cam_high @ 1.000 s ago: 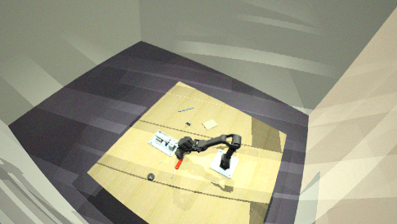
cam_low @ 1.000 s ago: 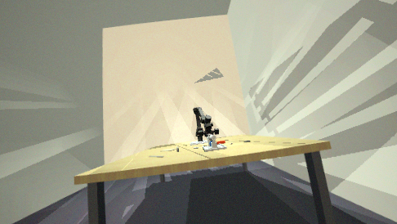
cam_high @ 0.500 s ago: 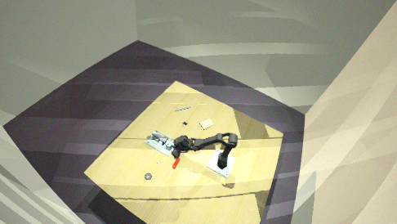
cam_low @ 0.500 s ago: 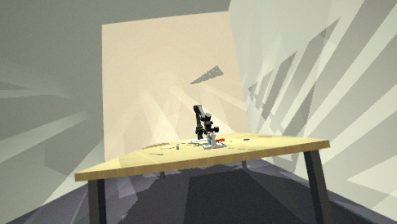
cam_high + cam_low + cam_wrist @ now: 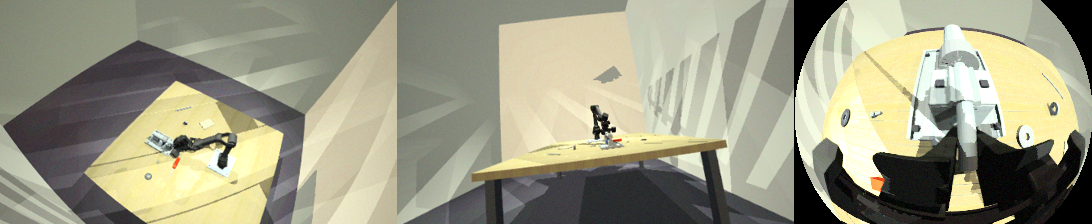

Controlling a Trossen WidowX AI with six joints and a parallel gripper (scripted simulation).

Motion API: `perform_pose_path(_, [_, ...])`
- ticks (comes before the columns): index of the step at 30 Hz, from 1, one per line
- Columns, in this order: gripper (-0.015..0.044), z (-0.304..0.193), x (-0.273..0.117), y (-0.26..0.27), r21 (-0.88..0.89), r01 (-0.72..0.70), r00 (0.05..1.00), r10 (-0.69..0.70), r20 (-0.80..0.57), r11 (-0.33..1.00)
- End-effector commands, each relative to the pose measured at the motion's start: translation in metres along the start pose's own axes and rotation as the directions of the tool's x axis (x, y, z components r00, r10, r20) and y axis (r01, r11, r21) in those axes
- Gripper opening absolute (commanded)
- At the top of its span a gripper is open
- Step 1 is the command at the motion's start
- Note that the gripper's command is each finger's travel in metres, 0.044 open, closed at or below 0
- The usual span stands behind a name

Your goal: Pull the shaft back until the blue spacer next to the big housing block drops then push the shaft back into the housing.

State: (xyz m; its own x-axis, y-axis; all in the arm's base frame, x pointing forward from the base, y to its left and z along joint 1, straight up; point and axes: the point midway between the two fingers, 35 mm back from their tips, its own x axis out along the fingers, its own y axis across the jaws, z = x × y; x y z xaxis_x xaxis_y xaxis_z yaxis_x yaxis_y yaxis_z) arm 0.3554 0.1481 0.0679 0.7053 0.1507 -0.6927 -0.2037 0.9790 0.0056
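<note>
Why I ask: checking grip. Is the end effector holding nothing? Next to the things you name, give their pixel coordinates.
No, the wrist view shows its fingers closed around the shaft (image 5: 967,145).

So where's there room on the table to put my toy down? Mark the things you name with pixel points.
Maybe between the dark gray ring (image 5: 146,176) (image 5: 845,117) and the red-orange screwdriver (image 5: 176,163) (image 5: 877,183), judging from above. It's crowded where the gripper (image 5: 173,149) (image 5: 962,131) meets the housing (image 5: 155,139) (image 5: 955,55).
</note>
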Motion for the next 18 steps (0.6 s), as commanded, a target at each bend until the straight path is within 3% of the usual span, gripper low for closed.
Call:
perform_pose_path(1, [0.0000,0.0019,0.0018,-0.0002,-0.005,0.002,1.000,-0.002,0.002,1.000])
perform_pose_path(18, [0.0000,0.0064,0.0061,-0.0002,-0.005,0.002,1.000,-0.002,0.002,1.000])
